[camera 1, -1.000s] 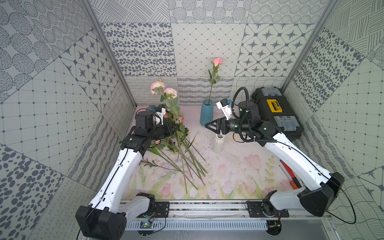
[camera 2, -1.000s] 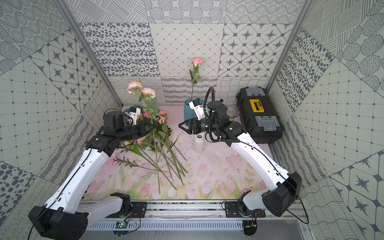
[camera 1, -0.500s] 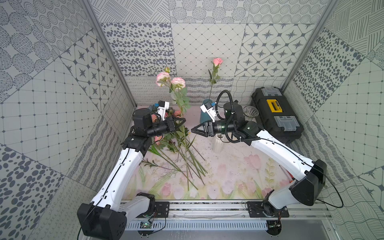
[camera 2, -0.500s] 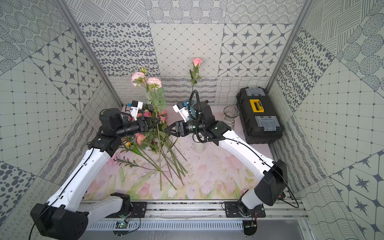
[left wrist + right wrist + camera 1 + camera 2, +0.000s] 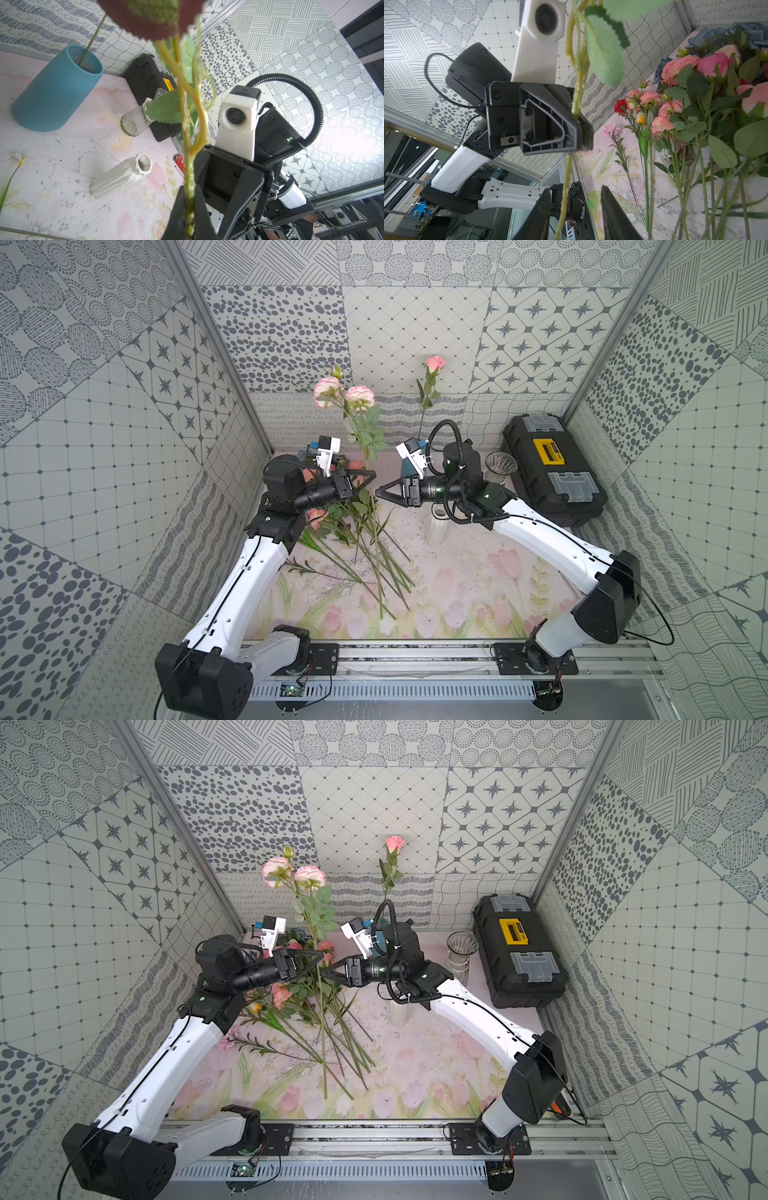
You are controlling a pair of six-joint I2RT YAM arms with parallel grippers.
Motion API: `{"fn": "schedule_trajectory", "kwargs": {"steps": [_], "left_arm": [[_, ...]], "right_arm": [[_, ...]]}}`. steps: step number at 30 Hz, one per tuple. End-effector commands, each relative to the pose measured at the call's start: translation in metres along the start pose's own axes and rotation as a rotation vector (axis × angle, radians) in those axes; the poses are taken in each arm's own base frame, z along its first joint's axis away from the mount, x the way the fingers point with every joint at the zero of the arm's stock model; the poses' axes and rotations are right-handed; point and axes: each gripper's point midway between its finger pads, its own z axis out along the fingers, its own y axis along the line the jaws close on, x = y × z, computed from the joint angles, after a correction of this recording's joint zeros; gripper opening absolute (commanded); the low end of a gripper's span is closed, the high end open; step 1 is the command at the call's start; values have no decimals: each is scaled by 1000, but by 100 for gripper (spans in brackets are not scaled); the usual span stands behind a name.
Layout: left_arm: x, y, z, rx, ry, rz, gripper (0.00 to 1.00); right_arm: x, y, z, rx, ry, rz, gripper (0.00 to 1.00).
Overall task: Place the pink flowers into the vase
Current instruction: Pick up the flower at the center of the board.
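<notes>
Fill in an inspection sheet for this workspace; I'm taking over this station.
Surface: floral-print pink mat, scuffed.
Job's things: green-stemmed pink rose spray held upright; single pink rose standing in teal blue vase; mixed flower pile on mat.
Clutter: clear glass vase, white ribbed vase, black toolbox, red-handled tool.
Grippers: left gripper shut on spray's stem; right gripper open beside that stem.
Cables: black corrugated hose loops over right wrist.
Surroundings: patterned tiled walls.
</notes>
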Motion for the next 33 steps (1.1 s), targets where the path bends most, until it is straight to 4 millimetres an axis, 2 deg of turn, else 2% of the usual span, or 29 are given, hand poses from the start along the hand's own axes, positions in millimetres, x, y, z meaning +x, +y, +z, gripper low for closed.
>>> {"fn": "schedule_trajectory", "kwargs": {"steps": [1, 9, 15, 28, 30, 33], "left_arm": [[-4, -22, 1, 79, -4, 72, 0], [-3, -24, 7, 88, 9, 76, 0], [-2, -25, 9, 90, 12, 78, 0], [-4, -27, 10, 89, 8, 85, 0], [-4, -26, 9, 86, 9, 88, 0], [-3, -26, 9, 84, 12, 88, 0]], "right_arm": [[-9, 7, 4, -52, -27, -14, 40], [-9, 8, 9, -86, -30, 0, 38], [-8, 8, 12, -102, -30, 9, 29], [-2, 6, 15, -112, -8, 21, 17], [-2, 6, 15, -110, -10, 22, 17], [-1, 3, 15, -98, -10, 21, 21]]}}
